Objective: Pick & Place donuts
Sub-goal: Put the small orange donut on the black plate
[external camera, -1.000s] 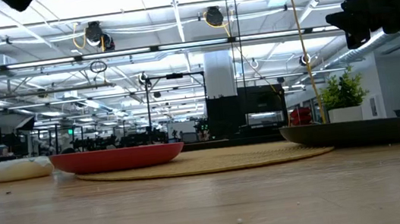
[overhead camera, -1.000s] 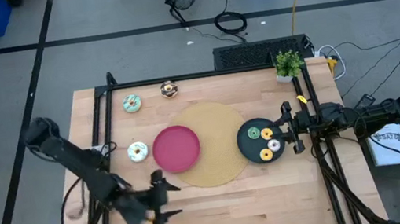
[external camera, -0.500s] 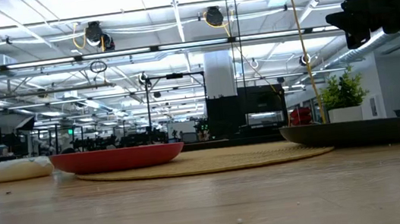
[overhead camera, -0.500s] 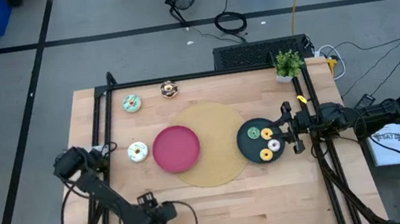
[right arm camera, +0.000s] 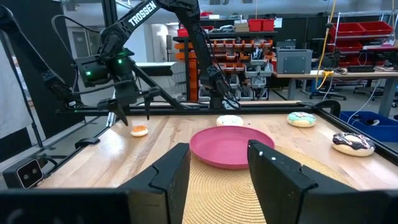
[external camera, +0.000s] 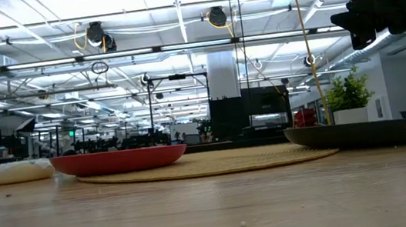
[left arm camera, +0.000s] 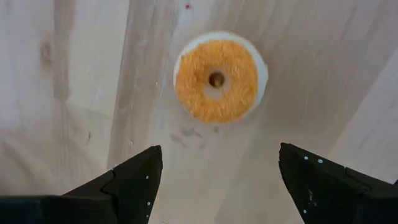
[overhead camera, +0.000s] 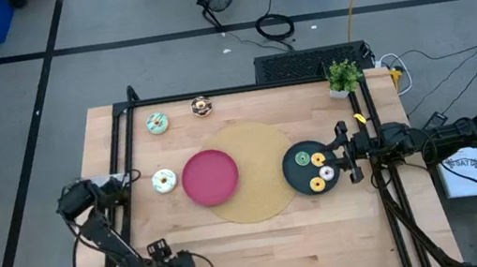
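Orange donut [left arm camera: 216, 81]: near-left table corner, below left gripper [left arm camera: 216, 180], fingers spread, nothing held. Right gripper [right arm camera: 219, 163], fingers parted and empty, beside black plate [overhead camera: 296, 173]; pink plate [overhead camera: 210, 177] mid-table.

An orange donut [left arm camera: 216, 79] lies flat on the desk near its front left corner. A white-iced one [overhead camera: 163, 181] lies flat near the left edge. A teal one [overhead camera: 157, 123] and a chocolate-brown one [overhead camera: 201, 107] lie near the back edge, left part. A green [overhead camera: 302, 157], an orange [overhead camera: 318, 159], a yellow [overhead camera: 317, 183] and a white one [overhead camera: 327, 173] lie close together near the right edge.
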Robot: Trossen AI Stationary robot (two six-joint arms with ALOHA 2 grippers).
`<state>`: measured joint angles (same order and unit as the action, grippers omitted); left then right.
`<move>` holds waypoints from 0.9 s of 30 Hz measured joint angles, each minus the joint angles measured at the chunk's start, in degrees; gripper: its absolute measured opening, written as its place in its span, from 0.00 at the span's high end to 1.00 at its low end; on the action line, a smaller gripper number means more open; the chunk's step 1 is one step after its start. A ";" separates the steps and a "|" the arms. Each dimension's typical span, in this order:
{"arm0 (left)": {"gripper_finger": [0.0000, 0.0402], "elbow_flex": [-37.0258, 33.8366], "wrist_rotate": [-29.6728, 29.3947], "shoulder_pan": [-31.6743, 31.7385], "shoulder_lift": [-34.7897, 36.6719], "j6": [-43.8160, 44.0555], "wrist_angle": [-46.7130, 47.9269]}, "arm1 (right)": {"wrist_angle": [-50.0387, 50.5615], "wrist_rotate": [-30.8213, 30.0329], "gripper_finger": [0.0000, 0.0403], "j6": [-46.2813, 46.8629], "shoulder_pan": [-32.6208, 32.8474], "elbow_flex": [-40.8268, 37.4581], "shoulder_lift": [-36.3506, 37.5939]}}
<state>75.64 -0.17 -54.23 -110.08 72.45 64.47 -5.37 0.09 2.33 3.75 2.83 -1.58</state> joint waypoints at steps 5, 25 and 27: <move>0.21 0.00 -5.11 -0.86 0.00 1.11 0.00 | 0.00 -0.01 0.62 0.00 -0.02 0.00 0.00; 0.21 -6.95 -6.47 -0.62 0.33 0.96 -10.05 | 0.00 0.00 0.62 0.00 0.00 0.00 0.00; 0.21 -6.97 -7.54 -0.56 0.30 0.02 -10.98 | 0.00 0.01 0.63 0.00 0.00 0.00 0.02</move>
<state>68.66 -7.71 -54.78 -109.78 72.47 53.49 -5.37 0.09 2.33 3.75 2.83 -1.56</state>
